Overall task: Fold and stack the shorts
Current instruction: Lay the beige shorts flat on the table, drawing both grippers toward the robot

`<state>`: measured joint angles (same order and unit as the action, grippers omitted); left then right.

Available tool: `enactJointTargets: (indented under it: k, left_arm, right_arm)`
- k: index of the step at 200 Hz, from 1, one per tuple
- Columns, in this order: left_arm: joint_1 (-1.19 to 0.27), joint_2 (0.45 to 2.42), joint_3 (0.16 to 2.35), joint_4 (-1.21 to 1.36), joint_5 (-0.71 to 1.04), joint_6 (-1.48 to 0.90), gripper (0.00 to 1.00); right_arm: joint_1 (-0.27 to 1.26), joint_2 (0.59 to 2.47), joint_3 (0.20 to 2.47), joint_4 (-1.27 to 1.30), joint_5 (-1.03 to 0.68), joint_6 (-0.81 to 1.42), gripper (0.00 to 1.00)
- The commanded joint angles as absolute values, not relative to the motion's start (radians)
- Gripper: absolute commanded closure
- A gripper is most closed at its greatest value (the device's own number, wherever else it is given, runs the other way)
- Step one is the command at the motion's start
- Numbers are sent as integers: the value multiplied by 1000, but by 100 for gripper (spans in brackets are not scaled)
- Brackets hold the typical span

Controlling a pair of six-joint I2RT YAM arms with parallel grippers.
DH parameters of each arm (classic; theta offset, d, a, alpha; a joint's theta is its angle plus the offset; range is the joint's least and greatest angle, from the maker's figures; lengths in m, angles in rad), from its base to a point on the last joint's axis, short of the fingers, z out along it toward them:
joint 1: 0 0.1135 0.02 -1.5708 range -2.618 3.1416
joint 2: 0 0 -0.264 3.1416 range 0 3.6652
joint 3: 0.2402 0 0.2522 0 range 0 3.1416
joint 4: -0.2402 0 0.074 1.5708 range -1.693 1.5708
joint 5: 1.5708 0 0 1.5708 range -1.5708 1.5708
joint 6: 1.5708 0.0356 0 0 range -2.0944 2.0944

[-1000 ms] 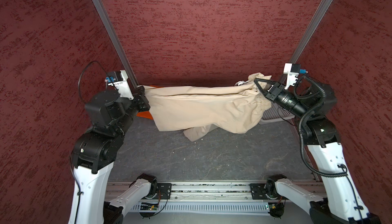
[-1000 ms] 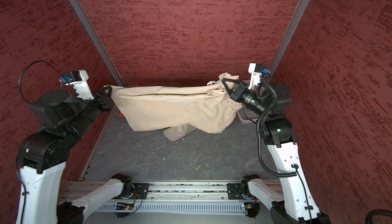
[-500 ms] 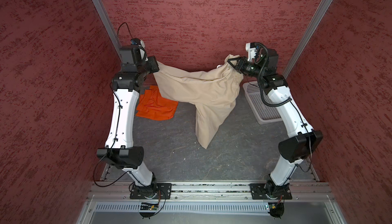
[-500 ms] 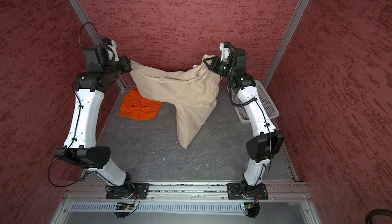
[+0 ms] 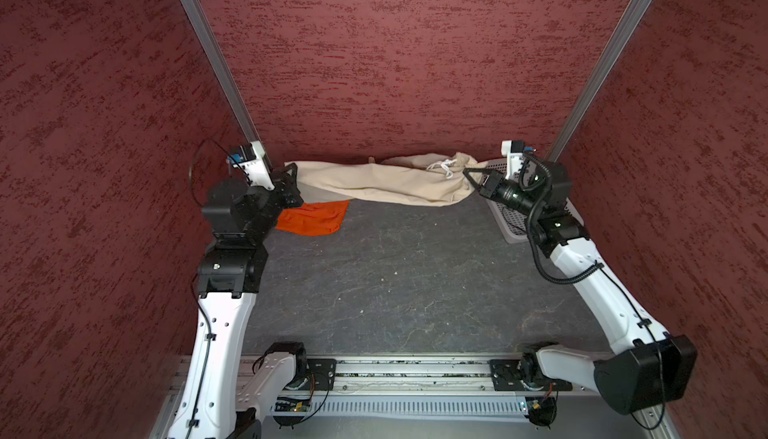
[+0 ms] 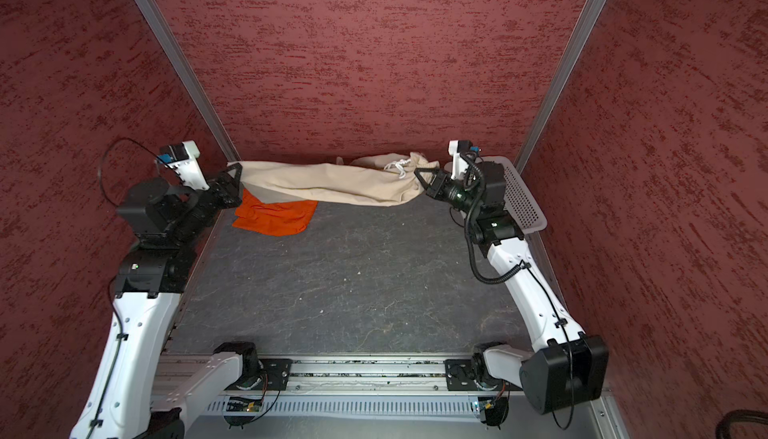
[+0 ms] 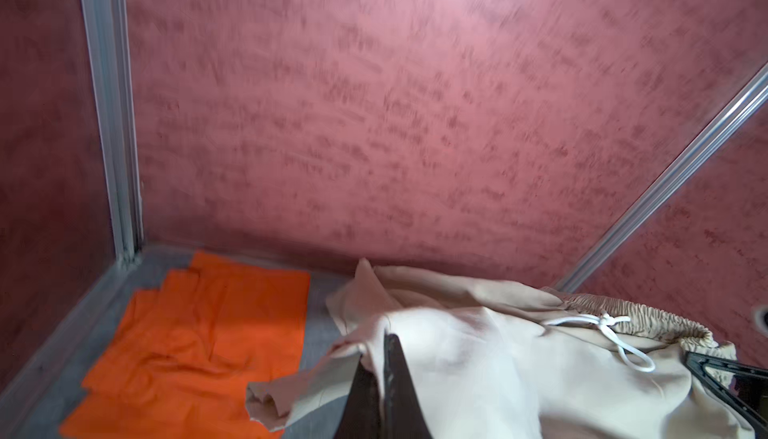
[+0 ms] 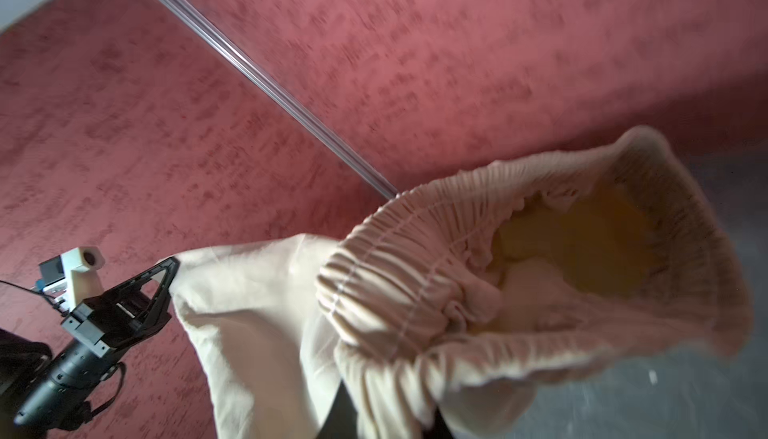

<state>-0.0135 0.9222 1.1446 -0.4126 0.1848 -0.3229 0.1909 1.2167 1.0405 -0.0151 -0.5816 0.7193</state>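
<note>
The left gripper [image 5: 292,173] is clenching a leg end of the beige shorts [image 5: 386,185] just behind the folded orange shorts [image 5: 316,217]. The cloth is stretching off to their right, where the right gripper [image 5: 469,177] is gripping the waistband [image 5: 460,165]. Spreading seems in hand. The next move calls for lowering the cloth flat, clear of the orange pair.

You are looking at beige shorts [image 5: 374,183] showing a plain pale cream along the far wall, with a white drawstring [image 5: 445,166] showing at their right end and a gathered waistband [image 8: 415,250] reading pinkish beige in the right wrist view. Orange shorts [image 5: 316,216] are glowing a solid bright orange at the far left. A basket [image 6: 525,203] at the far right is showing white with a dotted perforation pattern. The walls [image 5: 395,62] are showing maroon with darker streaks, and the floor [image 5: 395,283] is showing mottled dark grey with pale cracks.
</note>
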Motion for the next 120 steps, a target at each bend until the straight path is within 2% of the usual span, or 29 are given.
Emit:
enactJointTargets:
  k: [1,31,78,90,102,113,120]
  left_arm:
    - [-58,905,928,-521,174,-469,100]
    - [-124,810,699,-593,109,-657,100]
    - [-183,732,579,-804,54,-830,100]
    - [-191,715,560,-854,64,-856,83]
    - [-196,691,547,-894,84,-879,65]
    - [-199,668,548,-931,91,-901,54]
    - [-202,646,554,-953,90,-910,48]
  right_arm:
    - [186,1176,818,-3,-522,807,100]
    - [187,1076,558,-10,-495,899,100]
    - [205,962,417,-270,-463,932,100]
    - [215,941,387,-332,-454,937,97]
    - [222,904,370,-399,-440,943,82]
    - [224,858,381,-482,-414,943,68]
    - [224,818,406,-548,-386,939,63]
